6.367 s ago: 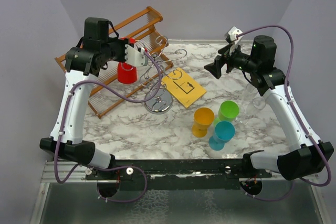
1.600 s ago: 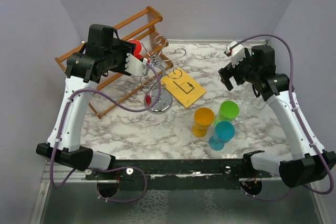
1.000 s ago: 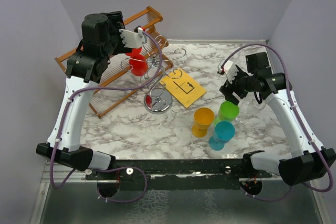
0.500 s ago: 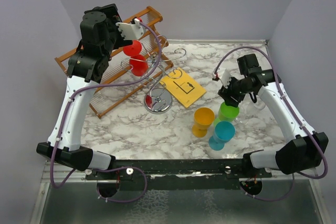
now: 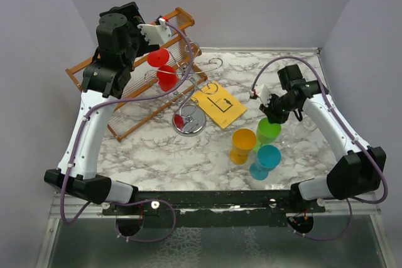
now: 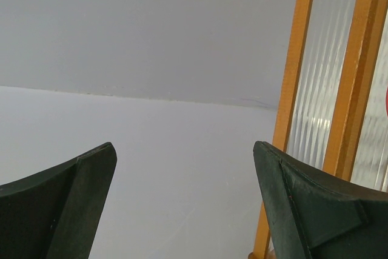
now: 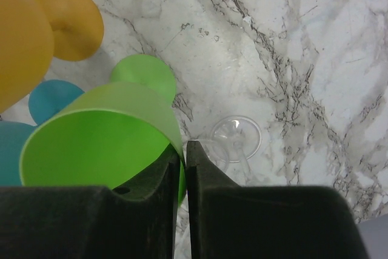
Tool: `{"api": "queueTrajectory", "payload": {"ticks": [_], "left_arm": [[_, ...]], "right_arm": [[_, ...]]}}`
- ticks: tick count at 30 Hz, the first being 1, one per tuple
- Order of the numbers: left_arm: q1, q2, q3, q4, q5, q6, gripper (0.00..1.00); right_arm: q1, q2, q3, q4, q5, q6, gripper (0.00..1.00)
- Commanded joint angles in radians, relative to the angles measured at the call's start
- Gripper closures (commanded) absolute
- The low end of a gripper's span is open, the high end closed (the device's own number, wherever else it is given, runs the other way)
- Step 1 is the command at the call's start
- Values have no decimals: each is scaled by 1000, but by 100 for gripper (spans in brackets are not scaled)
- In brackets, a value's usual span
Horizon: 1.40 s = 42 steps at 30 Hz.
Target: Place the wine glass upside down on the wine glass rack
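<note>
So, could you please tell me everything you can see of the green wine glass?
The green wine glass is opaque and plastic-looking, a wide bowl above a round foot. It is mouth up, close beside the orange glass and blue glass on the marble table. The right pincer pinches its rim.

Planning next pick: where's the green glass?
The green glass is right of centre in the top view, beside the orange glass, rim pinched by the right gripper.
</note>
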Motion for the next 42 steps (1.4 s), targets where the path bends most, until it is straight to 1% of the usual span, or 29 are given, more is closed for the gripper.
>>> {"api": "queueTrajectory", "payload": {"ticks": [1, 4, 8, 10, 13, 16, 20, 23, 25, 31, 33, 36, 42], "left_arm": [[-3, 1, 14, 61, -38, -64, 1], [-3, 4, 27, 72, -40, -98, 1], [-3, 3, 49, 90, -33, -174, 1], [-3, 1, 65, 92, -20, -235, 1], [-3, -1, 108, 82, 29, -365, 1], [-3, -2, 154, 63, 106, -497, 1], [-4, -4, 184, 50, 256, -698, 1], [-3, 1, 192, 57, 370, -845, 1], [-3, 8, 199, 59, 454, -930, 1], [-3, 29, 194, 119, 688, -1172, 1], [-3, 41, 177, 149, 753, -1244, 4], [-4, 58, 147, 198, 796, -1345, 10], [-9, 93, 109, 281, 833, -1480, 17]], "right_arm": [[6, 24, 47, 7, -6, -13, 94], [6, 46, 94, 34, 34, -1, 99], [6, 84, 191, 91, 76, 50, 99], [6, 108, 247, 131, 91, 91, 99], [6, 142, 334, 199, 119, 174, 99], [6, 162, 405, 262, 154, 240, 99], [6, 152, 469, 362, 218, 319, 99], [6, 131, 515, 433, 238, 369, 99], [6, 110, 543, 469, 214, 402, 99], [6, 61, 613, 519, 51, 521, 99], [6, 48, 627, 539, 10, 562, 99], [7, 23, 634, 577, -43, 621, 99], [9, -18, 646, 623, -166, 721, 99]]}}
